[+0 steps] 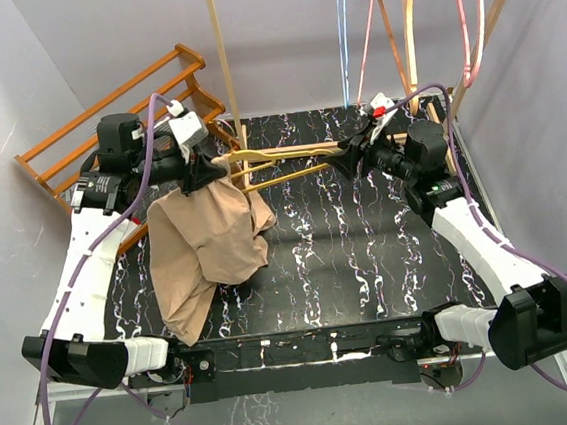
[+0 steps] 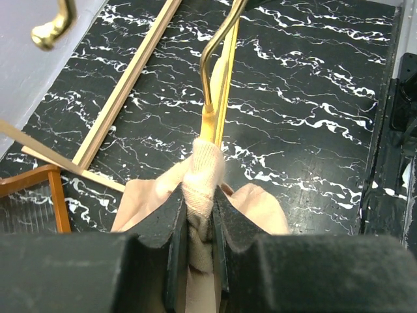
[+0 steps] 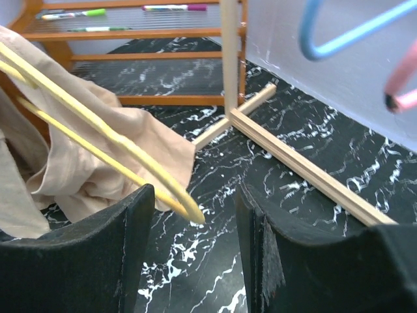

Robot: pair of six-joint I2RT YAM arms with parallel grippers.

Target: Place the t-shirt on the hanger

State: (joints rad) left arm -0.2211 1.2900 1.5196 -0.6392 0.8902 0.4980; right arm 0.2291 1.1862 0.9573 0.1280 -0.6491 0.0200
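The tan t-shirt [image 1: 206, 245] hangs in a bunch from my left gripper [image 1: 203, 175] down to the table at the left. In the left wrist view the left gripper [image 2: 200, 208] is shut on a fold of the t-shirt [image 2: 203, 166] that wraps one end of the yellow hanger [image 2: 218, 98]. The hanger [image 1: 284, 162] runs level above the table from the shirt to my right gripper [image 1: 346, 156]. In the right wrist view the right gripper [image 3: 194, 199] is open. The hanger's other end [image 3: 186, 205] lies between the jaws, close to the left finger, ungripped.
An orange wooden rack [image 1: 113, 108] stands at the back left, with markers on its shelf [image 3: 85, 13]. A light wooden stand [image 1: 220, 58] has base bars on the table [image 3: 306, 169]. Blue [image 1: 344, 26], wooden [image 1: 409, 30] and pink [image 1: 471, 24] hangers hang at the back right.
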